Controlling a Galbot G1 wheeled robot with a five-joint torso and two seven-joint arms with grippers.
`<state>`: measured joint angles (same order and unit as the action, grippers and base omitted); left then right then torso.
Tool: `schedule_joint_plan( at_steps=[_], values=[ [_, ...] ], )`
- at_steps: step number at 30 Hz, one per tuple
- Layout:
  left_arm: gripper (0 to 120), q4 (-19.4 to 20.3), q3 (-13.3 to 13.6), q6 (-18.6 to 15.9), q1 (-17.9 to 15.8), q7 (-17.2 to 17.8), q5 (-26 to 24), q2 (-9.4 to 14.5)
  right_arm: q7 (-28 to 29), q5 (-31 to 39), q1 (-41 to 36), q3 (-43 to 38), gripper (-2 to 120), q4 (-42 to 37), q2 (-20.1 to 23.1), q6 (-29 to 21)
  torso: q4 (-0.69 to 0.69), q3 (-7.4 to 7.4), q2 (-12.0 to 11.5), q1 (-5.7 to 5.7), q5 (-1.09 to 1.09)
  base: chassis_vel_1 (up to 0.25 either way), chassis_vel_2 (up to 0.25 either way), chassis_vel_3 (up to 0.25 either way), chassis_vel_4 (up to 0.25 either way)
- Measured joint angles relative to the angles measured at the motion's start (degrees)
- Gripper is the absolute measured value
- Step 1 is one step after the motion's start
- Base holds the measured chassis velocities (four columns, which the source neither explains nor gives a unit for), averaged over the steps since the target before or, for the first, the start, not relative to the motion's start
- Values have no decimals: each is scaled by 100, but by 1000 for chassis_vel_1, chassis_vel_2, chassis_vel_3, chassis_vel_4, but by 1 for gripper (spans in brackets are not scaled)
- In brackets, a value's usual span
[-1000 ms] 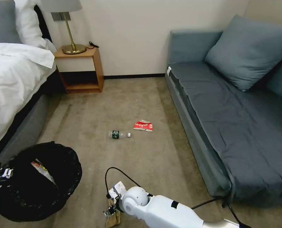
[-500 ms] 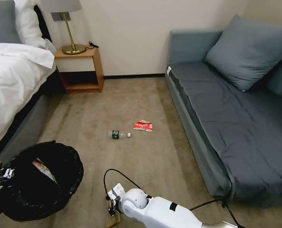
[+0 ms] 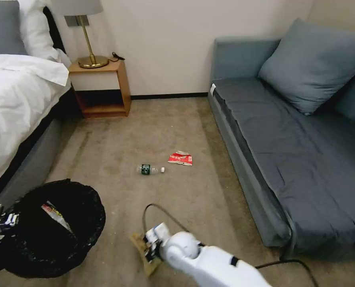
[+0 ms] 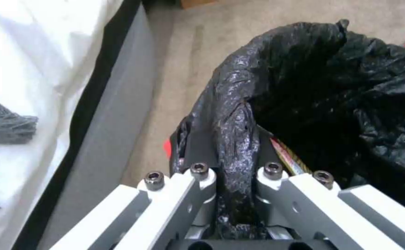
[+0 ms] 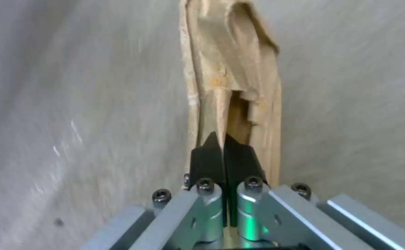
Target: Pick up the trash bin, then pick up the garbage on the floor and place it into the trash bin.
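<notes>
The trash bin (image 3: 50, 229), lined with a crinkly black bag, sits low on the left in the head view with a silvery-white, red and yellow wrapper (image 3: 55, 213) inside. My left gripper (image 4: 232, 139) is shut on the bin's bagged rim (image 4: 232, 114). My right gripper (image 3: 150, 249) hangs over the carpet near the bottom centre, shut on a tan paper wrapper (image 5: 232, 80) that trails beyond the fingertips. A clear bottle with a green label (image 3: 149, 170) and a crumpled red-white packet (image 3: 180, 158) lie on the carpet farther ahead.
A bed (image 3: 14, 103) with white sheets runs along the left. A wooden nightstand (image 3: 101, 85) with a brass lamp stands at the back wall. A grey-blue sofa (image 3: 301, 147) fills the right side. Open carpet lies between them.
My right gripper has lifted and swung right and forward with the tan wrapper, which now points toward the bin. The bin and left gripper hold still.
</notes>
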<state>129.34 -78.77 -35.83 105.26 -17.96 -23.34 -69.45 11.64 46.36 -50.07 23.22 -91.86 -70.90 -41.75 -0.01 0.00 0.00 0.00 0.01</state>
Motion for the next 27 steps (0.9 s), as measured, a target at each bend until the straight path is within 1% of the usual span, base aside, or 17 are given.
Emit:
schedule_joint_plan(
  at_steps=[2, 4, 6, 7, 9, 12, 13, 16, 17, 21, 22, 26, 27],
  values=[
    [5, -27, 16, -9, -25, 6, -14, -21, 5, 315, -160, -441, 0, -736, 326, 136, -1, 0, 0, 0, 0, 0, 0, 0, 0],
    [5, -29, 30, -10, -26, 12, -14, -24, 3, 348, -185, -499, 0, -850, 366, 169, 0, 0, 0, 0, 0, 0, 0, 0, 0],
    [5, -32, 106, -11, -25, 61, -15, -37, -43, 551, -304, -783, 0, -1477, 545, 388, 0, 0, 0, 0, 0, 0, 0, 0, 0],
    [5, -31, 156, -13, -26, 85, -15, -51, -77, 672, -353, -925, 0, -1838, 621, 610, 1, 0, 0, 0, 0, 0, 0, 0, 0],
    [5, -31, 173, -14, -29, 94, -15, -55, -98, 700, -365, -966, 0, -1949, 647, 703, 1, 0, 0, 0, 0, 0, 0, 0, 0],
    [5, -31, 254, -25, -37, 117, -15, -68, -320, 747, -235, -971, 0, -2388, 711, 1288, 0, 0, 0, 0, 0, 0, 0, 0, 0],
    [5, -31, 254, -25, -37, 117, -15, -68, -320, 747, -235, -971, 0, -2388, 711, 1288, 0, 0, 0, 0, 0, 0, 0, 0, 0],
    [5, -37, 290, -31, -46, 123, -13, -78, -421, 850, 282, -632, 0, -2394, 478, 1669, 0, 0, 0, 0, -1, 0, 0, 0, 0],
    [5, -37, 290, -31, -46, 123, -13, -78, -421, 850, 282, -632, 0, -2394, 478, 1669, 0, 0, 0, 0, -1, 0, 0, 0, 0],
    [5, -39, 328, -39, -84, 133, -10, -143, -382, 921, 1198, 201, 0, -2098, -89, 2090, 4, 0, 0, 0, -2, 0, 0, 0, 0],
    [5, -39, 328, -39, -84, 133, -10, -143, -382, 921, 1198, 201, 0, -2098, -89, 2090, 4, 0, 0, 0, -2, 0, 0, 0, 0],
    [5, 27, 425, -53, -99, 218, 2, -210, -252, 865, 1711, 1077, 0, -1523, -677, 2334, 2, 0, 0, 0, -3, 0, 0, 0, 0],
    [5, 27, 425, -53, -99, 218, 2, -210, -252, 865, 1711, 1077, 0, -1523, -677, 2334, 2, 0, 0, 0, -3, 0, 0, 0, 0]
  ],
)
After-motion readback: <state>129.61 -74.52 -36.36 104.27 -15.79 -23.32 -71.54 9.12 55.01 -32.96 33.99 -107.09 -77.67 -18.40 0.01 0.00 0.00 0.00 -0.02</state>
